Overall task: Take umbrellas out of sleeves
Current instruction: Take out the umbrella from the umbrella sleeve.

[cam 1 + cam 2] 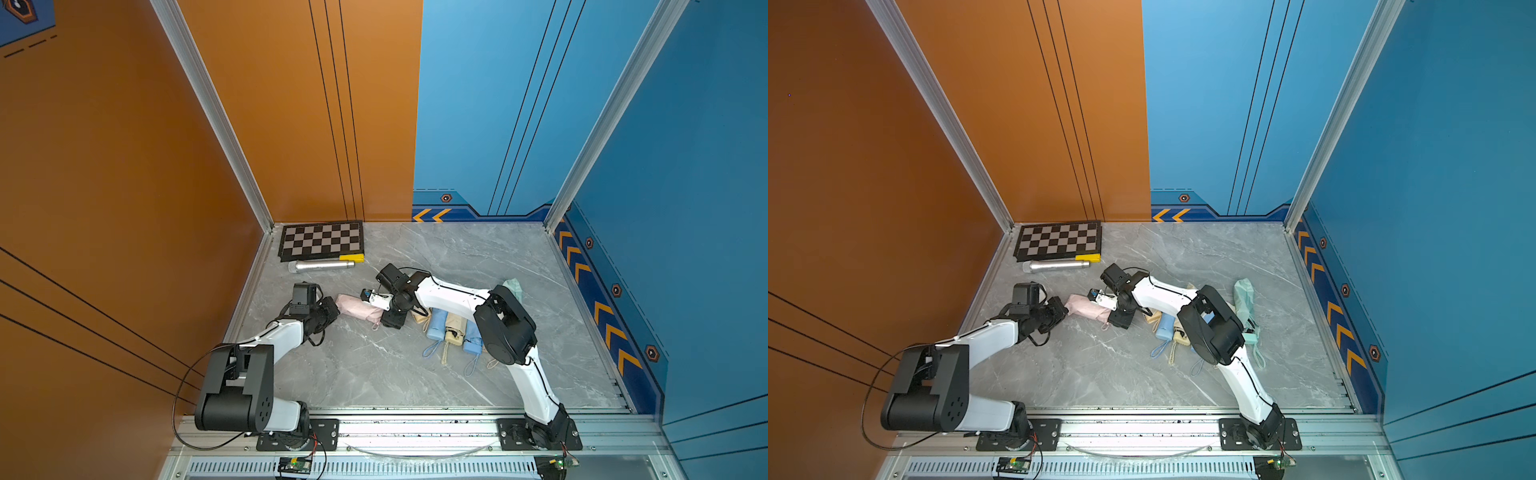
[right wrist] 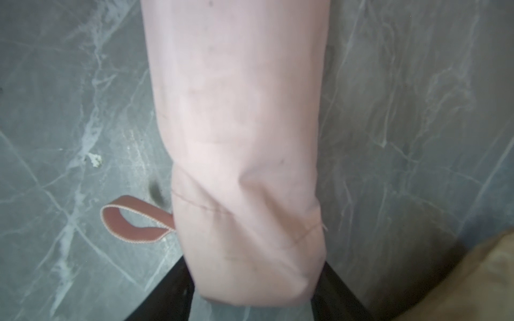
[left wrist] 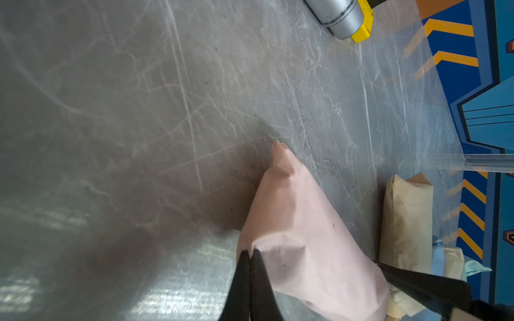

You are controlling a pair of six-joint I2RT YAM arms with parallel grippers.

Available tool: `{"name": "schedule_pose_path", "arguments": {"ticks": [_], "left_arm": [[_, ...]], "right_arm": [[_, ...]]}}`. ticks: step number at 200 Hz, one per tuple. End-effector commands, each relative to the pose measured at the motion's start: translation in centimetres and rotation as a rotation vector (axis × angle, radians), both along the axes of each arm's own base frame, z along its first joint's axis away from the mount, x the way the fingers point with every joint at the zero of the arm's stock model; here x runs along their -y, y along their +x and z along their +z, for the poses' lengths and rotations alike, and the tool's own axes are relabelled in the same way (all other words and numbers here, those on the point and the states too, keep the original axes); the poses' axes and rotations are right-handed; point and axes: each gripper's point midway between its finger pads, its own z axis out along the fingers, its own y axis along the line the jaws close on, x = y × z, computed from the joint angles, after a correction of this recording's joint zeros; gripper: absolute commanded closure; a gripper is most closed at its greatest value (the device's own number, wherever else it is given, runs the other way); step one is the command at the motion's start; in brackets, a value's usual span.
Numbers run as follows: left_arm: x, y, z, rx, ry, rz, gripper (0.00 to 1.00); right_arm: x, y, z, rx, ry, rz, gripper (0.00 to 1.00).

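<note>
Fingers (image 3: 239, 286) on pink sleeve (image 3: 306, 239), pile (image 1: 441, 328) beside

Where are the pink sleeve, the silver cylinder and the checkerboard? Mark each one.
pink sleeve (image 1: 353, 308), in a top view, middle of its fabric.
silver cylinder (image 1: 322, 266), in a top view, middle of the barrel.
checkerboard (image 1: 321, 241), in a top view, centre squares.
</note>
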Motion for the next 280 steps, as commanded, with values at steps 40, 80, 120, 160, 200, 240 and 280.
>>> {"name": "schedule_pose_path", "arguments": {"ticks": [40,80,120,160,200,240,280], "left_arm": [[0.1,0.0,0.6,0.029,-0.020,0.008,1.00],[0.2,-0.9,-0.1,0.011,-0.021,0.028,1.00],[1.9,-2.2,-1.1,-0.021,-0.012,0.020,1.00],[1.1,-1.2,0.1,0.045,0.037,0.065,1.00],[0.2,0.1,1.9,0.105,0.069,0.088,1.00],[-0.5,0.8,2.0,0.106,0.065,0.072,1.00],[-1.5,1.4,2.2,0.105,0.098,0.093,1.00]], "right_arm": [[0.0,-0.3,-1.5,-0.019,-0.048,0.008,0.45],[-0.7,0.1,-1.1,-0.010,-0.027,0.035,0.55],[-0.9,0.0,-0.9,-0.019,-0.021,0.080,0.62],[-1.1,0.6,-0.4,-0.004,-0.036,0.129,0.64],[-1.0,1.0,-0.4,0.011,-0.046,0.146,0.65],[-1.2,1.2,-0.4,0.010,-0.038,0.147,0.67],[-1.6,1.8,-0.2,0.021,-0.030,0.152,0.70]]}}
